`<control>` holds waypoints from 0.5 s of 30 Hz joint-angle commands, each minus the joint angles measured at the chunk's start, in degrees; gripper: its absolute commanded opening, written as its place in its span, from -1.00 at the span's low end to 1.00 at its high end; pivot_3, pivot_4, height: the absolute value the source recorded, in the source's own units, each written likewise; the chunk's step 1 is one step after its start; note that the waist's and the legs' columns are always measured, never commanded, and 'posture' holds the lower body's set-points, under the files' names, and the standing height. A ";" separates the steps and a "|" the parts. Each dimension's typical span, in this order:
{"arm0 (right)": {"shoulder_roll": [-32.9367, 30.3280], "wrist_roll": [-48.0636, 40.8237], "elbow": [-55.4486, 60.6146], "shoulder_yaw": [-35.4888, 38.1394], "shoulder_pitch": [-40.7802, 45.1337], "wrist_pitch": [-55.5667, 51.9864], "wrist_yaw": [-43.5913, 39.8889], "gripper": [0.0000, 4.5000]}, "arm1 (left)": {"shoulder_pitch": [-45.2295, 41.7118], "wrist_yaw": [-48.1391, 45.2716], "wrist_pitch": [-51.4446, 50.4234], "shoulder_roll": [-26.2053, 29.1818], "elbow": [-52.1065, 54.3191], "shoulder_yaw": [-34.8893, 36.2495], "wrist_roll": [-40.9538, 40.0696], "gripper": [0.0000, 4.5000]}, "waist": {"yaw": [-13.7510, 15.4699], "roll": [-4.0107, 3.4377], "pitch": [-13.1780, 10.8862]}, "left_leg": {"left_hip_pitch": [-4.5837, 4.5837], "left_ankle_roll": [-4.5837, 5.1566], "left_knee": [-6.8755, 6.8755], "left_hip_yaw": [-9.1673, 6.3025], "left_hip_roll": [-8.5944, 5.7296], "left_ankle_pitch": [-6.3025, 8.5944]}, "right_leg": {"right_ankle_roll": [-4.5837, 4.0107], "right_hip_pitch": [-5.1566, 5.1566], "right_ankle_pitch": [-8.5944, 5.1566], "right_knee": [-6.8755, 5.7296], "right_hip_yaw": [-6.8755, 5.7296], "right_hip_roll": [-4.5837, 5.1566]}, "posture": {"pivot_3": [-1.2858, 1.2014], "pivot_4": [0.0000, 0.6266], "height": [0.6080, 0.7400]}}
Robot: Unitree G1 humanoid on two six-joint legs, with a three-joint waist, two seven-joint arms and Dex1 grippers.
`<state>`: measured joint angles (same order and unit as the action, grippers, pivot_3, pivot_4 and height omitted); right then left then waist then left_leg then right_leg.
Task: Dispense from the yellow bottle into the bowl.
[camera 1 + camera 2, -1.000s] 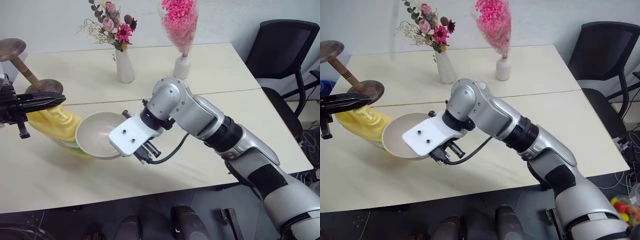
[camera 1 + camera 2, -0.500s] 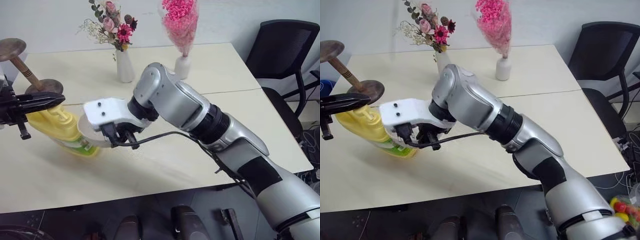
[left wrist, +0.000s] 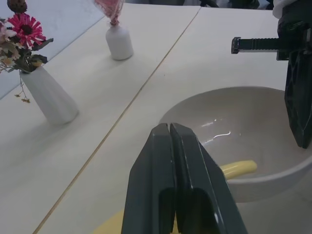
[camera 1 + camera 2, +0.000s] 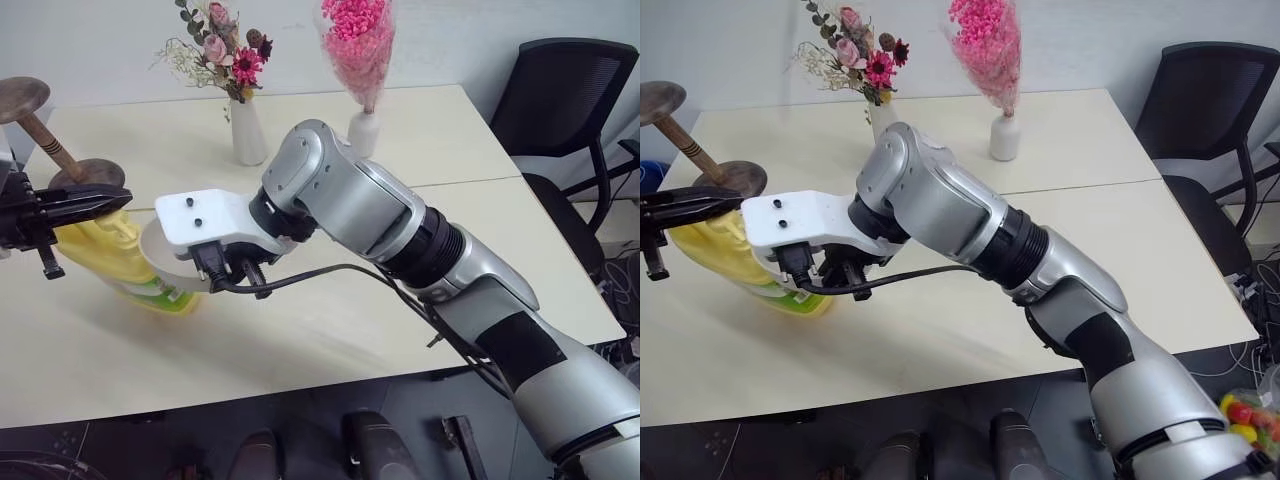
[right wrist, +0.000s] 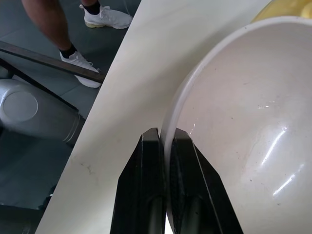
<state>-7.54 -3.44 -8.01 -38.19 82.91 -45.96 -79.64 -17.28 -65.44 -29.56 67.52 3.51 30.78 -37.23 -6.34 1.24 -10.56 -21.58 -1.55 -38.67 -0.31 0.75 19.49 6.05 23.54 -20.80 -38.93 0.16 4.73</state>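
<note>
Yellow bottle (image 4: 120,255) stands upright on table (image 4: 420,150) at robot's left, its spout over the rim of bowl (image 3: 243,136); inside looks dry, so I judge pumping not yet done. R gripper (image 5: 165,141) is clamped on the bowl's rim, holding it up by the bottle; L gripper (image 3: 171,134), fingers together on nothing, rests at the pump top, w/ the press left to do.

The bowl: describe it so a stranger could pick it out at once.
Start at the pale table, then go to its left end, where the right gripper pinches a rim. That is the bowl, held up beside the upright yellow bottle. It is round, smooth, plain beige-grey and open-topped, unlike the two narrow white vases farther back.
</note>
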 commanded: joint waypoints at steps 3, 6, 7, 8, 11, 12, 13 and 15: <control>-0.57 -1.03 3.22 -0.26 0.75 2.24 -1.70 -1.00 | 1.81 1.71 1.57 -1.82 0.95 -2.38 2.70 -0.94 | 0.12 0.00 0.00 | 0.00 0.00 -0.01 -0.01 0.00 0.00 | 0.00 -0.01 0.00 -0.01 0.00 0.01 | 0.03 -0.52 1.00; -1.71 -0.65 5.13 -1.55 -0.29 3.98 -2.79 -1.00 | 1.91 2.59 1.75 -2.53 1.34 -2.75 2.70 -0.94 | 0.18 0.00 0.00 | 0.01 0.00 -0.04 -0.02 0.00 0.00 | 0.00 -0.03 0.00 0.00 0.00 0.01 | 0.03 -0.52 1.00; -1.93 -0.22 5.47 -1.90 -0.63 5.32 -2.80 -1.00 | 2.10 2.72 1.84 -2.66 1.52 -2.83 2.74 -0.94 | 0.21 0.00 0.00 | 0.01 0.00 -0.04 -0.02 -0.01 0.00 | 0.00 -0.03 0.00 0.00 0.00 0.02 | 0.03 -0.52 1.00; -2.03 0.03 5.60 -2.11 -0.83 6.13 -2.75 -1.00 | 2.24 2.79 1.92 -2.71 1.63 -2.88 2.76 -0.94 | 0.22 0.00 0.00 | 0.01 0.00 -0.04 -0.03 -0.01 0.00 | 0.00 -0.04 0.00 -0.01 0.00 0.02 | 0.03 -0.52 1.00; -1.77 0.29 5.17 -2.37 -0.93 6.94 -2.45 -1.00 | 2.54 3.14 1.77 -2.72 1.77 -2.88 2.58 -0.94 | 0.28 0.00 0.00 | 0.01 0.00 -0.07 -0.03 -0.02 0.00 | 0.00 -0.04 0.00 -0.01 0.00 0.02 | 0.03 -0.52 1.00; -1.66 0.36 4.96 -2.42 -0.92 7.21 -2.40 -1.00 | 2.75 3.24 1.76 -2.74 1.88 -2.87 2.58 -0.94 | 0.28 0.00 0.00 | 0.01 0.00 -0.07 -0.03 -0.02 0.00 | 0.00 -0.04 0.00 -0.01 0.00 0.02 | 0.03 -0.52 1.00; -1.55 0.42 4.77 -2.45 -0.90 7.41 -2.33 -1.00 | 3.17 3.28 1.82 -2.70 2.09 -2.89 2.72 -0.94 | 0.28 0.00 0.00 | 0.01 0.00 -0.07 -0.03 -0.01 0.00 | 0.00 -0.04 0.00 -0.01 0.00 0.02 | 0.03 -0.52 1.00; -1.32 0.51 4.40 -2.48 -0.83 7.62 -2.20 -1.00 | 4.12 3.38 1.77 -2.67 2.60 -2.81 2.86 -0.94 | 0.28 0.00 0.00 | 0.01 0.00 -0.07 -0.03 -0.02 0.00 | 0.00 -0.04 0.00 -0.01 0.00 0.02 | 0.03 -0.52 1.00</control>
<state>-9.56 -3.13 -4.77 -41.10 80.86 -39.69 -82.04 -15.26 -61.83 -26.85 65.27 6.05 30.47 -36.61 -6.07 1.24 -10.56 -21.57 -1.54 -38.73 -0.34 0.74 19.49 6.05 23.50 -20.80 -38.94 0.16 4.75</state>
